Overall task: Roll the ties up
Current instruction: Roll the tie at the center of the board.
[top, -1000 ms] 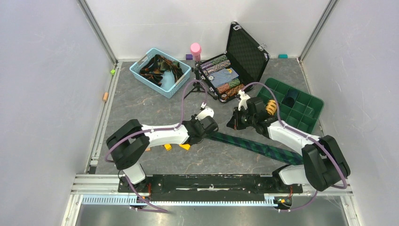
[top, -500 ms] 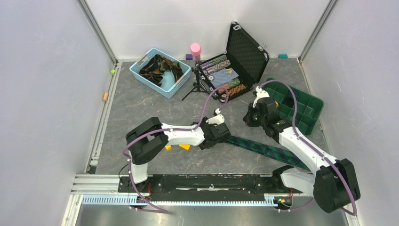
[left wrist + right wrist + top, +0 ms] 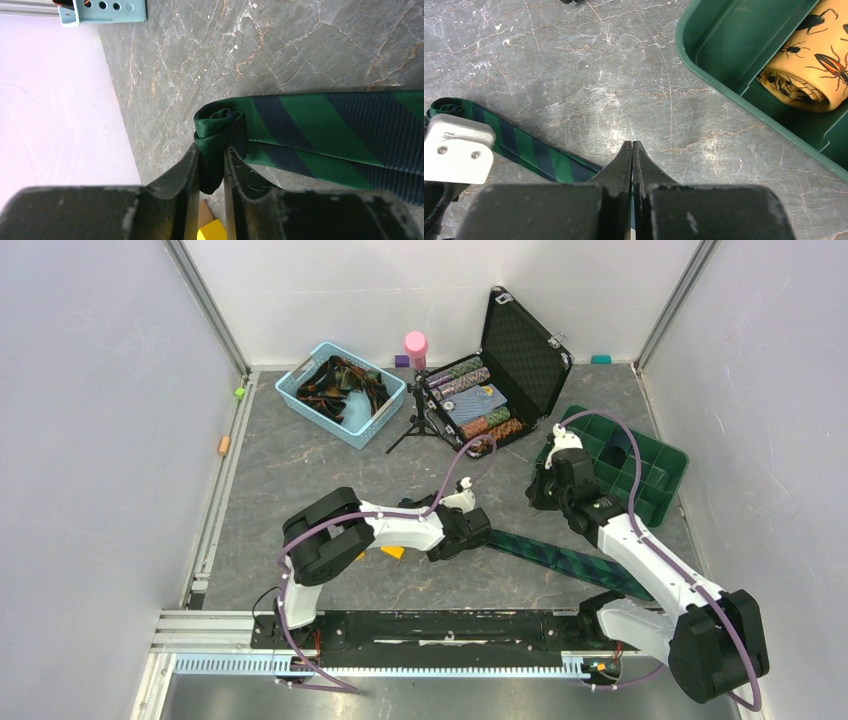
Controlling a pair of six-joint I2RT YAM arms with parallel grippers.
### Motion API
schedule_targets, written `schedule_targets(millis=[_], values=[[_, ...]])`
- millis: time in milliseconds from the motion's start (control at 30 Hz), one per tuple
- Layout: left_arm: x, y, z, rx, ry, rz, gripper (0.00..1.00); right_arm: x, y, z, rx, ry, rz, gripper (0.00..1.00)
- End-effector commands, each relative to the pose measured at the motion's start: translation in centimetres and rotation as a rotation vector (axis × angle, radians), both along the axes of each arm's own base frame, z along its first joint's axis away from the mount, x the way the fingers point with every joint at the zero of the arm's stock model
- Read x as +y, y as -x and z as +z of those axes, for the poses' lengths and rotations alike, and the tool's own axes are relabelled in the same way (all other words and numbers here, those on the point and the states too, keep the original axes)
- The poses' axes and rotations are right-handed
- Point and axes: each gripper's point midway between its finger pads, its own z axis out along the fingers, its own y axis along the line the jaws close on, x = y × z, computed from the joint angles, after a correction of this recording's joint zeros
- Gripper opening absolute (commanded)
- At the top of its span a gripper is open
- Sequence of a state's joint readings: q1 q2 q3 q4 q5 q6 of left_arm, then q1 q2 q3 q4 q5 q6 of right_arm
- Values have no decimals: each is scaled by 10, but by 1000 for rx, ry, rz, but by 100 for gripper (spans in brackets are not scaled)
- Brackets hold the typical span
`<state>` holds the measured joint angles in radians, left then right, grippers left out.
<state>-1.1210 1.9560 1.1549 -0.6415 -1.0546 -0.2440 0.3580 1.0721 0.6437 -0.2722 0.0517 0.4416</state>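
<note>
A green-and-navy striped tie (image 3: 565, 560) lies flat on the grey table and runs right toward the right arm's base. Its left end is wound into a small roll (image 3: 220, 122). My left gripper (image 3: 478, 532) is shut on that roll, with fabric pinched between its fingers (image 3: 212, 152). My right gripper (image 3: 540, 495) is shut and empty, hovering over bare table (image 3: 631, 145) between the tie (image 3: 531, 150) and a green tray. A rolled yellow-orange tie with an insect print (image 3: 806, 75) lies in a tray compartment.
The green divided tray (image 3: 672, 465) stands at the right. An open black case (image 3: 520, 340) with rolled ties, a pink cylinder (image 3: 415, 345) and a small tripod (image 3: 418, 425) stand at the back. A blue basket (image 3: 315, 418) of loose ties is back left. Orange and yellow blocks (image 3: 392, 551) lie by the left arm.
My left gripper has barely moved, still on the tie's rolled end. My right gripper has moved back right toward the tray; the yellow-orange roll still lies in the tray.
</note>
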Motion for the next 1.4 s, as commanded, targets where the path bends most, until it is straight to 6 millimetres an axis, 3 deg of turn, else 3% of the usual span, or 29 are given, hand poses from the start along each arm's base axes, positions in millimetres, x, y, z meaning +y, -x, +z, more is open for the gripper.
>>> schedule_targets(millis=[0,167,367,567,1133,1367], values=[[-8,-4,8,-36,-56,-25,23,-3,-7,16,-51,-11,-28,0],[-16,1,0,-25,-61,-42,25,-3,-7,16,-54,-10,-24,0],[-22,4,-2,-24,-68,-50,36,-3,-7,14,-49,-7,-22,0],[-30,8,-5,1,-37,-61,42,-4,-7,17,-57,-5,-24,1],[-44,18,-14,55,25,-77,43,-6,-7,20,-69,0,-33,2],[-54,23,-14,93,107,-82,54,-6,-7,20,-70,-2,-33,4]])
